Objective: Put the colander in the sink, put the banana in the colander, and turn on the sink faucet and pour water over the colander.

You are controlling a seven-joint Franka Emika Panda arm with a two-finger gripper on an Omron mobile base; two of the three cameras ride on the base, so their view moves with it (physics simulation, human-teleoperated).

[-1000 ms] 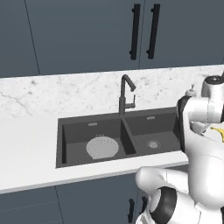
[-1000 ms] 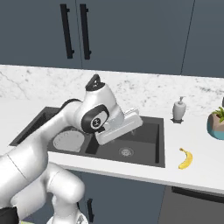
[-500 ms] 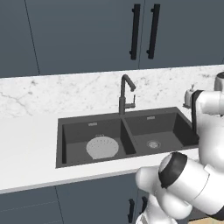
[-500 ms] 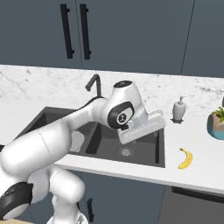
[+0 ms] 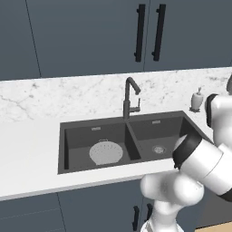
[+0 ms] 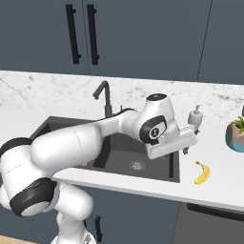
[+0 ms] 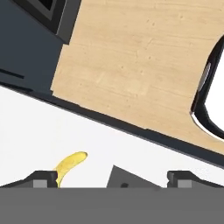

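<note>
The light-grey colander (image 5: 106, 152) sits in the left basin of the dark double sink (image 5: 68, 149). Behind the divider rises the dark faucet (image 5: 130, 97), also seen as the faucet (image 6: 105, 97). The yellow banana (image 6: 202, 172) lies on the white counter right of the sink (image 6: 157, 167). My gripper (image 6: 187, 145) hangs above the counter between the sink's right rim and the banana, a little up and left of the fruit. In the hand view the banana (image 7: 70, 166) lies beside the left fingertip (image 7: 43, 178); the gripper (image 7: 113, 180) is open and holds nothing.
A white soap dispenser (image 6: 195, 118) stands behind the gripper near the wall. A potted plant (image 6: 236, 133) sits at the far right of the counter. The counter's front edge (image 7: 131, 127) runs close beyond the banana, with wooden floor below.
The arm has swung to the right, from over the right basin out to the counter near the banana. The colander and banana have not moved.
</note>
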